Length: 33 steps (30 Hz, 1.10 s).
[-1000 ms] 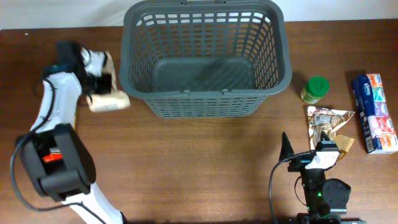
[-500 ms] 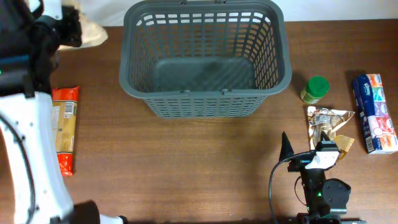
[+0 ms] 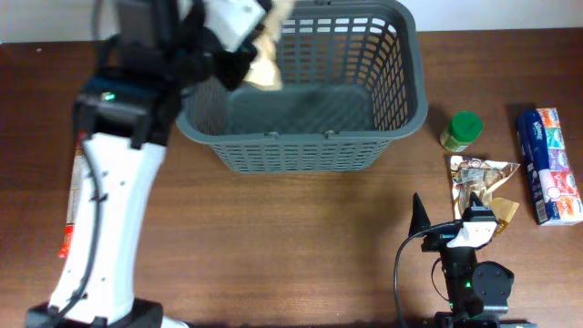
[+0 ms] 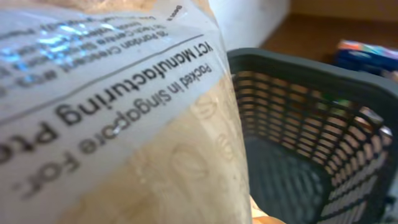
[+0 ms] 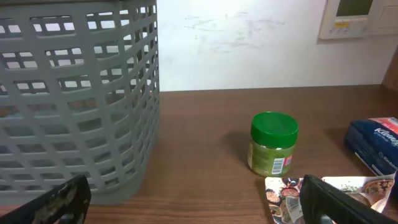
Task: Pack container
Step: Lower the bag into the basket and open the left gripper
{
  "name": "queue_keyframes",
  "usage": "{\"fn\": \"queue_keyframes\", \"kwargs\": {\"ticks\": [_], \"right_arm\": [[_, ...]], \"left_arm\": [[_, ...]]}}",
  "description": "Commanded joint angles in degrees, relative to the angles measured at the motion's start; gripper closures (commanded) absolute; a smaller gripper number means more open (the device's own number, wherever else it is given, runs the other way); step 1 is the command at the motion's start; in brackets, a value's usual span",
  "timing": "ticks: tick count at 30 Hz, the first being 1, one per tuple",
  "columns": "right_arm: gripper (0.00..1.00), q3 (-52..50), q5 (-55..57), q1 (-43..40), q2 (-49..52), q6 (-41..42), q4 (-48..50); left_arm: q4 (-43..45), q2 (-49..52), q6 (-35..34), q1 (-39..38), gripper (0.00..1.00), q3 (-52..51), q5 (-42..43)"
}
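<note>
We have swung the pale plastic bag (image 3: pixel 267 66), gripped tight in our left pincer (image 3: pixel 244 56), over the big dark grey plastic basket (image 3: pixel 301 150), ready to drop in.

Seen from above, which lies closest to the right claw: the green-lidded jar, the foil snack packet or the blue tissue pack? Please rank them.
1. Foil snack packet, just beyond the right claw.
2. Green-lidded jar, farther back.
3. Blue tissue pack, at the right edge.
</note>
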Motion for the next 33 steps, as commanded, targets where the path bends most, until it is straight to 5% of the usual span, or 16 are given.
{"fn": "queue_keyframes", "kwargs": {"ticks": [1, 24, 26, 27, 29, 30, 33], "right_arm": [[0.01, -0.3, -0.7, -0.4, -0.7, -0.5, -0.3], [0.01, -0.3, -0.7, -0.4, -0.7, -0.5, -0.3], [0.01, -0.3, -0.7, -0.4, -0.7, -0.5, -0.3], [0.01, -0.3, -0.7, -0.4, -0.7, -0.5, -0.3], [0.01, -0.3, -0.7, -0.4, -0.7, -0.5, -0.3], [0.01, -0.3, -0.7, -0.4, -0.7, -0.5, -0.3], [0.01, -0.3, -0.7, -0.4, -0.7, -0.5, -0.3]], "left_arm": [[0.9, 4.3, 3.8, -3.1, 0.98, 0.9, 1.5], [-5.9, 23.3, 3.8, -4.2, 0.98, 0.9, -3.7], [-6.0, 23.3, 3.8, -4.2, 0.80, 0.9, -4.1], [-6.2, 23.3, 3.8, -4.2, 0.61, 0.9, -4.1], [-6.6, 23.3, 3.8, -4.2, 0.09, 0.9, -4.1], [-6.6, 23.3, 3.7, -4.2, 0.01, 0.9, -4.1], [-7.0, 23.3, 3.3, -4.2, 0.01, 0.9, -4.0]]}}
